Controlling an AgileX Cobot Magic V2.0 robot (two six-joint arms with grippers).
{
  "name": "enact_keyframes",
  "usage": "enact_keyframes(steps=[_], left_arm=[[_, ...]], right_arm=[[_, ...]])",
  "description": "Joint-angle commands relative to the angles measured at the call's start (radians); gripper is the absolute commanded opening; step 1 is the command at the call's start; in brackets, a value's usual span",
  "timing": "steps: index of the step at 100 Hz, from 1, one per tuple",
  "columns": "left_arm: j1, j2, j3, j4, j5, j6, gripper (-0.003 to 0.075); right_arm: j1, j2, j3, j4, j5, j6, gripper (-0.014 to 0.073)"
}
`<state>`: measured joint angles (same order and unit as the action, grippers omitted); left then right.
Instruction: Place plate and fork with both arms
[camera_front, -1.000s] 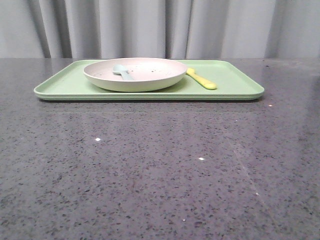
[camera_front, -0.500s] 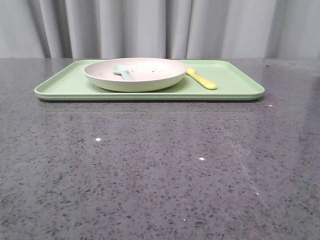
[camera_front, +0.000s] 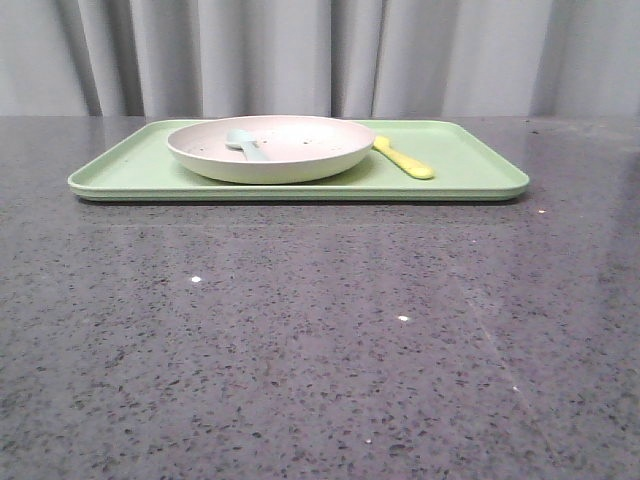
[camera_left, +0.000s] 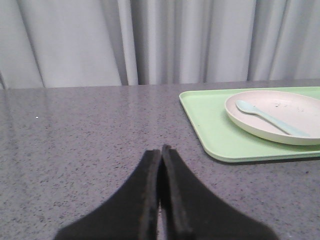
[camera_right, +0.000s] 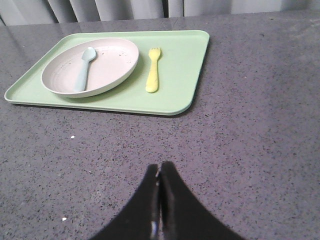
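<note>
The off-white speckled plate sits on the light-green tray at the far middle of the table, with a pale blue spoon lying in it. The yellow fork lies on the tray just right of the plate. The plate and fork also show in the right wrist view, and the plate shows in the left wrist view. My left gripper is shut and empty, over bare table left of the tray. My right gripper is shut and empty, over bare table nearer than the tray. Neither gripper shows in the front view.
The table is dark grey speckled stone. A grey curtain hangs behind its far edge. The tray has a low raised rim; its right part beside the fork is bare.
</note>
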<state>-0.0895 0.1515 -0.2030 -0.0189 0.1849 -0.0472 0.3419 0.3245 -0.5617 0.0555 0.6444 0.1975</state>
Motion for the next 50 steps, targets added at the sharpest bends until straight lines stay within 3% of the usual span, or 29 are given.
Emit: enact_keyframes(steps=[1, 25, 50], left_arm=[[0.03, -0.017, 0.009, 0.011, -0.111, -0.013, -0.0021], [0.099, -0.111, 0.144, 0.011, -0.195, -0.013, -0.0021], [0.106, -0.183, 0.216, 0.0, -0.154, -0.013, -0.0021]], right_arm=[[-0.005, 0.006, -0.026, -0.005, -0.076, -0.001, -0.0068], [-0.005, 0.006, -0.026, -0.005, -0.076, -0.001, -0.0068], [-0.005, 0.007, -0.026, -0.004, -0.074, -0.001, -0.0068]])
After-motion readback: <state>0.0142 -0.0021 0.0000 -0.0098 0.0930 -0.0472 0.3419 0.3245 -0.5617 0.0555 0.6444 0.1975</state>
